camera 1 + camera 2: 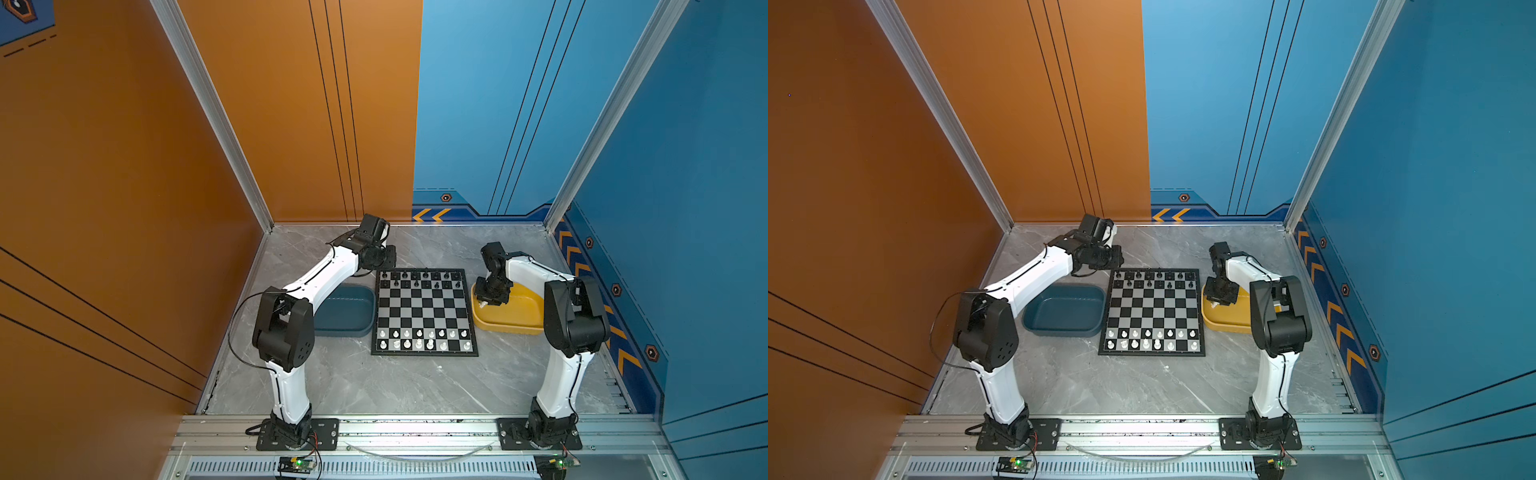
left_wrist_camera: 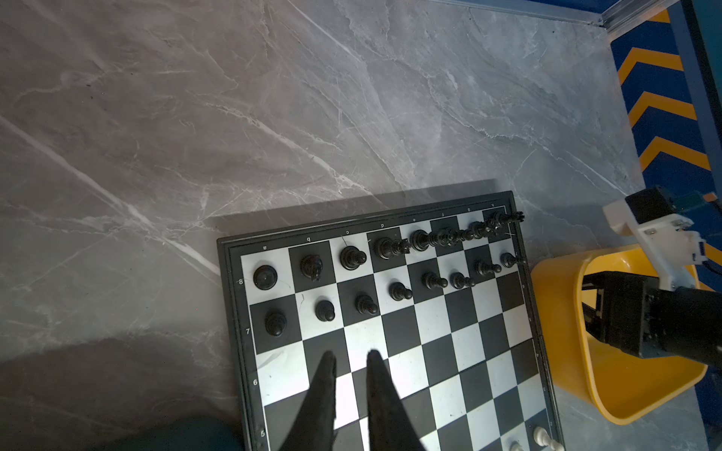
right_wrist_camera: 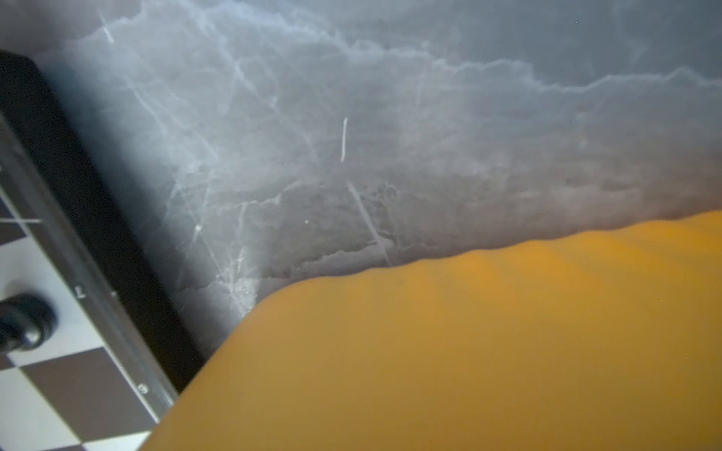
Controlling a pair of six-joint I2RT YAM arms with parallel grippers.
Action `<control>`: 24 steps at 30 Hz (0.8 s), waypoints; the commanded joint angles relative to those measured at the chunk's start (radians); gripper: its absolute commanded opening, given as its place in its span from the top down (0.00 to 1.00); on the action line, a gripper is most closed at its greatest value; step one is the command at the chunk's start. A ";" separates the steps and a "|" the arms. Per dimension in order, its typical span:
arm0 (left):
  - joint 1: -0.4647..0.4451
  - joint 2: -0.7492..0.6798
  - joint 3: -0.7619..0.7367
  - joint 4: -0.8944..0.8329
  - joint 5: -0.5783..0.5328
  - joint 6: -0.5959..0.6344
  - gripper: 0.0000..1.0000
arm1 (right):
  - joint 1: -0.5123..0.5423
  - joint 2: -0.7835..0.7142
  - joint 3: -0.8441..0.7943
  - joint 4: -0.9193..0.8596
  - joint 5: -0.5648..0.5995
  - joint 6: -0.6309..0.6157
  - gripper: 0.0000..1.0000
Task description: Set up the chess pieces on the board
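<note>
We see the board lying in the middle of the table, between a teal tray and a yellow tray. Its 2 far rows are filled with black chess pieces. The white chess pieces stand on the 2 near rows, with 1 square of the nearest row bare. The left gripper hangs near the board's far left corner, its fingers a narrow gap apart with nothing between them. The right gripper reaches down into the yellow tray, with 1 white piece at its tip. We cannot tell whether it grips that piece.
</note>
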 commanded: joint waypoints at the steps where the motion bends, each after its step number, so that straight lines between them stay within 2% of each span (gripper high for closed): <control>1: 0.001 -0.017 0.009 0.004 0.022 -0.011 0.82 | 0.011 -0.014 -0.046 -0.032 0.024 0.051 0.67; 12: 0.001 -0.011 0.016 0.004 0.031 -0.009 0.82 | 0.011 -0.072 -0.137 0.032 0.060 0.181 0.66; 24: 0.001 -0.012 0.012 0.004 0.029 -0.012 0.82 | -0.006 -0.044 -0.122 0.053 0.066 0.174 0.66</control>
